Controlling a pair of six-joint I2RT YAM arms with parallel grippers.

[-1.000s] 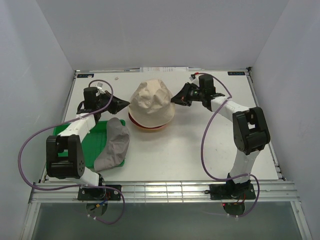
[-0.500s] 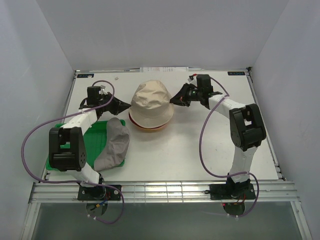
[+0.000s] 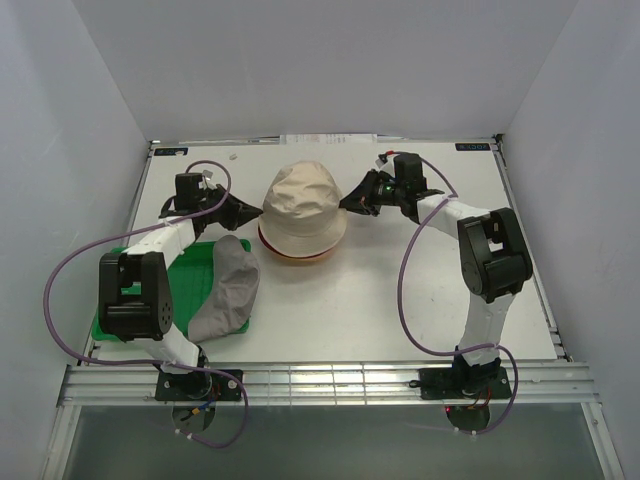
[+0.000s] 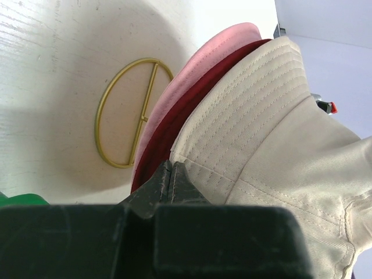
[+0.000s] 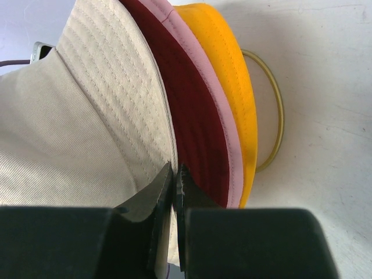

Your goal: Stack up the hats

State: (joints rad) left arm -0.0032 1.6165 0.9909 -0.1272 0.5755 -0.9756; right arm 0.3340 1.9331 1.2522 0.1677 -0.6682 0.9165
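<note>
Left pincer point(image 3: 255, 210) and right pincer point(image 3: 345, 203) clamp the cream hat point(image 3: 303, 200) brim between them; lower level, release together

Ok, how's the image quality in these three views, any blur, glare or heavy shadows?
Top external: even, soft light, sharp, a faint shadow beneath the cream hat. Left wrist: hat stitching crisp, the left gripper dark and soft, table nearly washed out. Right wrist: the right gripper a blurred dark mass, fabric in focus.
</note>
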